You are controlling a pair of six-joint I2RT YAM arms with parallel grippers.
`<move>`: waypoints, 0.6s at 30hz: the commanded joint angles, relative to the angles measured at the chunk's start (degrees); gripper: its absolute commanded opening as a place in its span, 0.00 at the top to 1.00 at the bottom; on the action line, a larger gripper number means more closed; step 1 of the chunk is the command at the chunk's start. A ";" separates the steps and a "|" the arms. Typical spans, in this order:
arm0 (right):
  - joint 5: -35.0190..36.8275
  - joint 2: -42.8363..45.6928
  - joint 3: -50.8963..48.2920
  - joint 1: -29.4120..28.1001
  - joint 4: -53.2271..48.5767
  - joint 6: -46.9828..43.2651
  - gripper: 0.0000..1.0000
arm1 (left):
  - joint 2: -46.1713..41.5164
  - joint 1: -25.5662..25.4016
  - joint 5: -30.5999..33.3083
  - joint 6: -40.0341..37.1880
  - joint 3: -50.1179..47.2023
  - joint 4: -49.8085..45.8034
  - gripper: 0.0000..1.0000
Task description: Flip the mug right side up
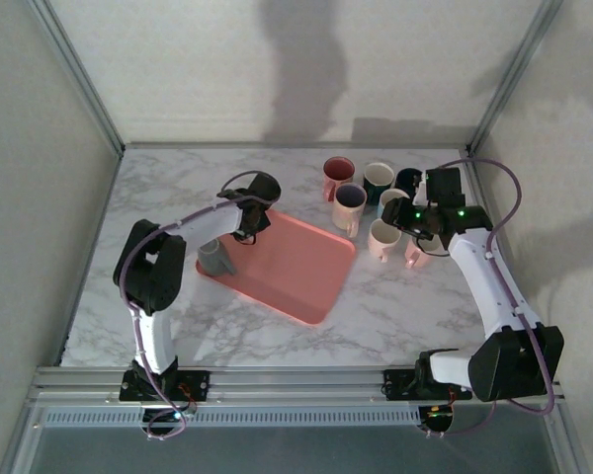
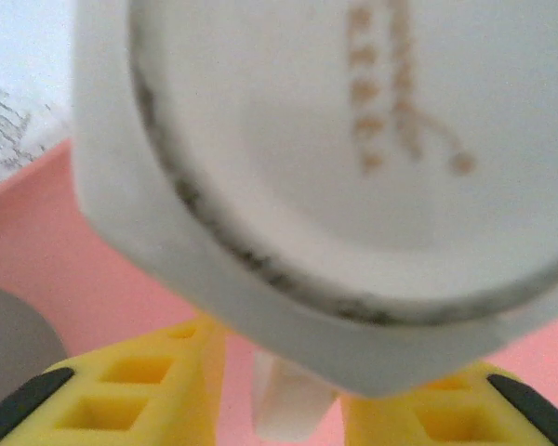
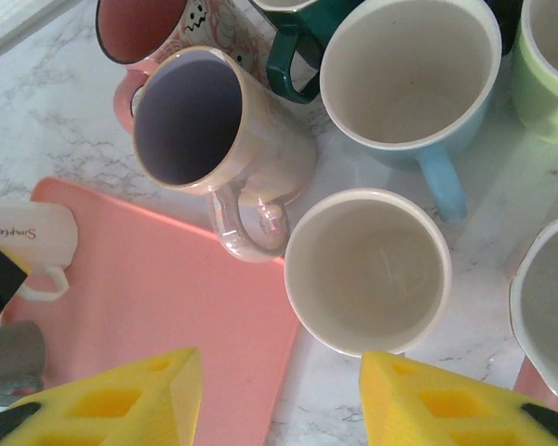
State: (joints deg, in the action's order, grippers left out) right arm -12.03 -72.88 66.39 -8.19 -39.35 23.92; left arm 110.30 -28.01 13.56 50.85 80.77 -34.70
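Straddling the white ceramic mug (image 2: 353, 139) over the pink plastic tray (image 2: 74, 265) for the flip, your left gripper (image 2: 293, 409) shows no tellable grip; your right gripper (image 3: 279, 400) hangs empty, jaws apart.

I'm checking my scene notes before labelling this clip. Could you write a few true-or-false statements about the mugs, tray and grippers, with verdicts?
1. The tray is pink. True.
2. A grey mug sits on the tray. True.
3. The right gripper is clamped on a mug. False: its fingers stand apart above the mugs, with nothing between them.
4. The mugs beside the tray stand upside down. False: their openings face up.
5. The white mug at the left gripper is above the tray. True.
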 commanded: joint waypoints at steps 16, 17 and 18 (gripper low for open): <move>0.35 2.34 -0.47 -0.38 0.59 1.20 0.51 | -0.16 0.41 1.16 -3.65 -1.87 1.07 0.66; 0.37 2.37 -0.39 -0.43 0.52 1.15 0.51 | 0.04 0.42 1.14 -3.87 -1.78 0.95 0.67; 0.35 2.37 -0.38 -0.36 0.51 1.06 0.51 | 0.30 0.41 0.97 -4.09 -1.64 0.93 0.68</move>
State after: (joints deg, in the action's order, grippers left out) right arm -12.03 -71.72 66.39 -8.19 -39.20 24.88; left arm 108.95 -27.97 13.69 47.94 79.42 -32.99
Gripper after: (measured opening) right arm 0.490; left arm 0.328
